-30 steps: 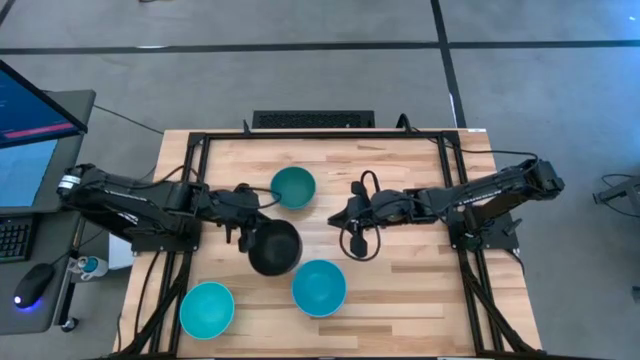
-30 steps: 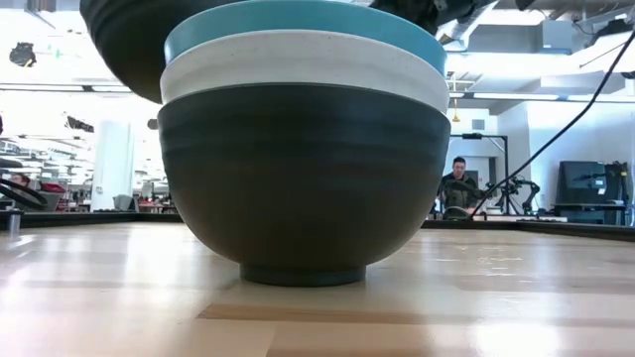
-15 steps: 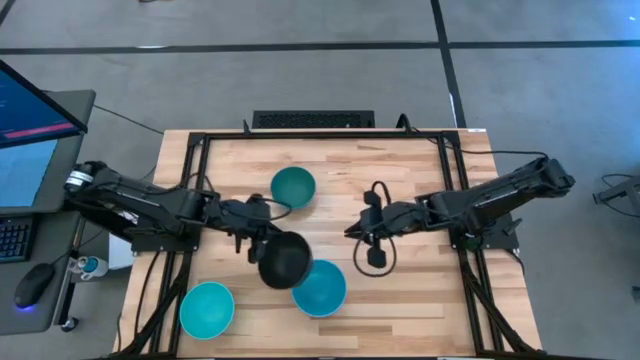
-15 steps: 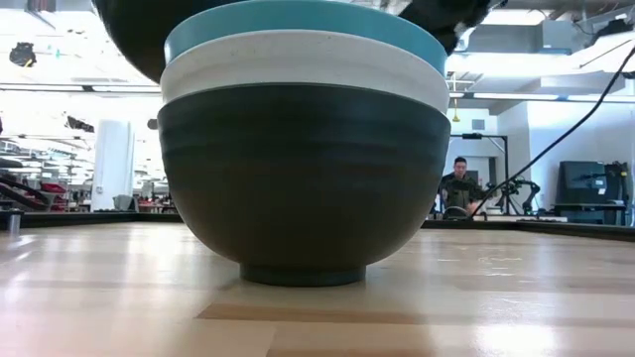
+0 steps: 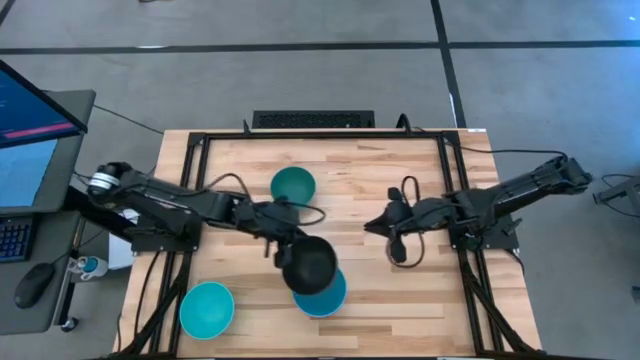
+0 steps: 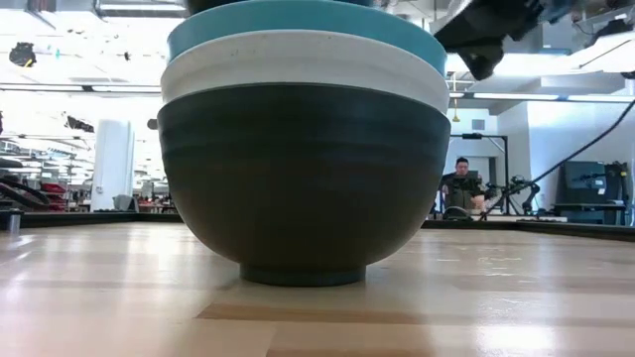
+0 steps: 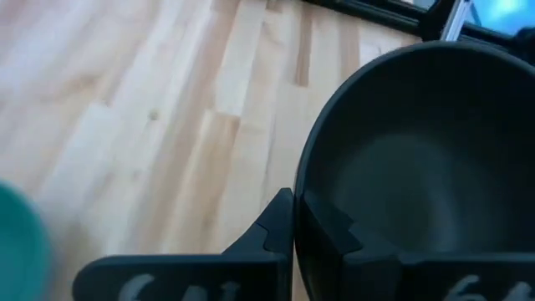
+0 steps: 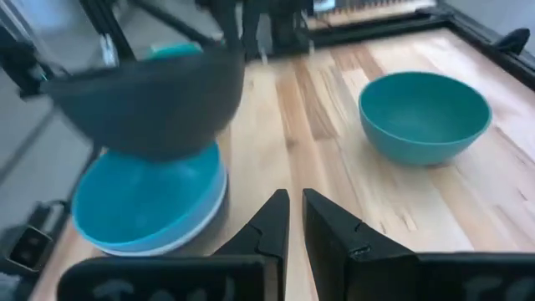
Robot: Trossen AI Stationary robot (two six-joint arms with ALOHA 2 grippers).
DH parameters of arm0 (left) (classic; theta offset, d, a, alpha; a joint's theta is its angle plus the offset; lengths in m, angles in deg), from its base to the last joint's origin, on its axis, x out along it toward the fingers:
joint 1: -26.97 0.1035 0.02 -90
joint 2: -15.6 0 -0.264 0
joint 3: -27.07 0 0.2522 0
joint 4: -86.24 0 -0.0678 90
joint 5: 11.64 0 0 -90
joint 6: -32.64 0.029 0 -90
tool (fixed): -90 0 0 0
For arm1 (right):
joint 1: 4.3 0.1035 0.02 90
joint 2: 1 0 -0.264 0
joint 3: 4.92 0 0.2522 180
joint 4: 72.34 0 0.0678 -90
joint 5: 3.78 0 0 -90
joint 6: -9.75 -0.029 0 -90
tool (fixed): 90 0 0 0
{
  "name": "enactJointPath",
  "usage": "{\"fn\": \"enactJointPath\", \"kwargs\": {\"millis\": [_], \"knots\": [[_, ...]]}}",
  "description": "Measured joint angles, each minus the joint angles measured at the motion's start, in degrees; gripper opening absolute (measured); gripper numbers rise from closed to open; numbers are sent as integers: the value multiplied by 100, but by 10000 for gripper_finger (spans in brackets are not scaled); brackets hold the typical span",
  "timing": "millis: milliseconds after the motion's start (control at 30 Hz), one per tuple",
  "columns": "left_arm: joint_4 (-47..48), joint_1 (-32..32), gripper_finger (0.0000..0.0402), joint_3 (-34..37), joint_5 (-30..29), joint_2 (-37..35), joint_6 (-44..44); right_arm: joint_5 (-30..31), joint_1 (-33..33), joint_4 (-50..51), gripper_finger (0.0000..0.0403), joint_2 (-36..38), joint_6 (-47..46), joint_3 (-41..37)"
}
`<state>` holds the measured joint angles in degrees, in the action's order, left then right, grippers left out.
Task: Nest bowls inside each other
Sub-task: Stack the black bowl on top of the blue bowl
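Left end effector [image 5: 283, 243] holds black bowl [image 5: 309, 264] above cyan bowl [image 5: 325, 294]

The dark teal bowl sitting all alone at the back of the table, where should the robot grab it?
Probably by the rim. The dark teal bowl stands upright and open, with nothing inside, so one finger could slip inside the wall and one outside, coming down from above. The left gripper holds the black bowl just that way. The right gripper is free and looks toward that bowl.

Held black bowl [image 5: 309, 262] covers nested stack [image 5: 326, 293]; bare table [image 5: 400, 300] right of stack.
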<state>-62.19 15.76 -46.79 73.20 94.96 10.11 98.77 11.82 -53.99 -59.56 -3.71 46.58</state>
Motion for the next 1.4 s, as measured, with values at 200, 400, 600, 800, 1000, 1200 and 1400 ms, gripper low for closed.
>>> {"fn": "enactJointPath", "kwargs": {"millis": [200, 400, 600, 800, 1000, 1200, 1400], "knots": [[516, -51, 0, -745, 297, 620, -308, 116, -2, -463, 59, 521, -13, -465], [653, -88, 0, -1228, 346, 1005, -459, 123, -9, -402, 59, 778, -15, -711], [768, -347, 0, -1254, 274, 1028, -972, 119, -1, -557, 59, 747, -14, -713], [914, -783, 0, -1244, 20, 1094, -1214, 108, 0, -788, 59, 670, -4, -698], [1036, -979, 0, -1244, -279, 1158, -1424, 106, 0, -988, 59, 666, -8, -700], [1103, -935, 0, -1244, -451, 1168, -1324, 106, 0, -1146, 59, 666, -6, -700], [1119, -796, 0, -1244, -420, 1168, -1269, 103, 0, -1112, 59, 637, -8, -701]]}}
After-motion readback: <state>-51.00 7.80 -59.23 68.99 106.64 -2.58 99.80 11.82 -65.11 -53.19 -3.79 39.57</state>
